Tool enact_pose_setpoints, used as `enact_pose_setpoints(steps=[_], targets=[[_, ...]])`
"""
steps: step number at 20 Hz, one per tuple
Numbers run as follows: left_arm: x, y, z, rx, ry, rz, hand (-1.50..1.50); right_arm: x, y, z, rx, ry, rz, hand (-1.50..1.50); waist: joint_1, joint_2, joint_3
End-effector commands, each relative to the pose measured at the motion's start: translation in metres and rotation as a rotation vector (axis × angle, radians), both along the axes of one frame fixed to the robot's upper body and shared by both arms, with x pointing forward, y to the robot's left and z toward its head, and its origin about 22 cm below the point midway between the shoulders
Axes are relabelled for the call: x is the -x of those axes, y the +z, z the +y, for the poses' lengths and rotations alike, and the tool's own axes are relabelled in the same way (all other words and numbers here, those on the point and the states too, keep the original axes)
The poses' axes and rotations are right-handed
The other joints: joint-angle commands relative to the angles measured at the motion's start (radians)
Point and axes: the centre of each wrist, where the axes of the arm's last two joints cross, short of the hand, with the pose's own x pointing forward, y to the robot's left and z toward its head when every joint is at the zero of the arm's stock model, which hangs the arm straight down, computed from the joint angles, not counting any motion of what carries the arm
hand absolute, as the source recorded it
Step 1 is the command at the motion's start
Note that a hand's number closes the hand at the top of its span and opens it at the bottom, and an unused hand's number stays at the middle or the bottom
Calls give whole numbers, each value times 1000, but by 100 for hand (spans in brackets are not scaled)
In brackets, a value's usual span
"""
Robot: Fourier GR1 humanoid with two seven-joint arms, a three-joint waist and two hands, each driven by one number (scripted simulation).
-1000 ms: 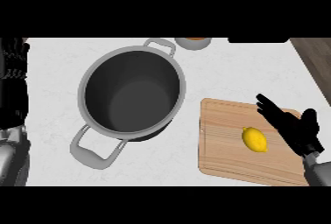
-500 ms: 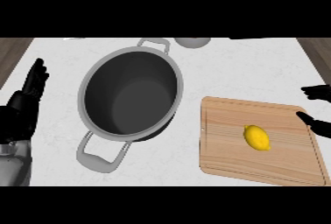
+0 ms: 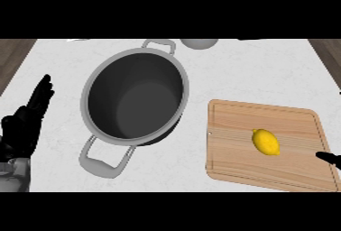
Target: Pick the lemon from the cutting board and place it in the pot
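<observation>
Lemon (image 3: 266, 141) lies on the cutting board (image 3: 266, 122), just beside the right hand (image 3: 329, 158), whose finger state I cannot tell.

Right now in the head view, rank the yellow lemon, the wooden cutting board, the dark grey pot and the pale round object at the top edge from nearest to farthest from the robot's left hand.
From the left hand, at the left edge:
1. Dark grey metal pot, just to its right; its near handle is closest.
2. Wooden cutting board, lower right.
3. Yellow lemon, lying on that board.
4. Pale round object, top edge; too close to call against the board and the lemon.

pot (image 3: 136, 101) left | cutting board (image 3: 266, 146) right — lemon (image 3: 266, 141) on it
</observation>
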Motion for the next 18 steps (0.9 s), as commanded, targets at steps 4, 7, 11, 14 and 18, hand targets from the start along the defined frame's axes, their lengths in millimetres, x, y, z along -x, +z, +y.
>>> enact_pose_setpoints(steps=[4,7,11,14,18], targets=[[20,-29,23,45,72,129,0,4,22,2,173,76,123,-150,30,28,-57],[20,-30,4,46,39,136,0,-2,36,16,265,109,195,-150,37,31,-58],[25,-29,5,31,21,123,0,-1,43,20,470,108,367,-150,60,37,-61],[29,-22,2,37,21,128,0,-3,51,34,559,115,485,-150,65,34,-61],[26,-21,5,44,20,134,0,-5,50,61,622,154,604,-150,60,37,-59]])
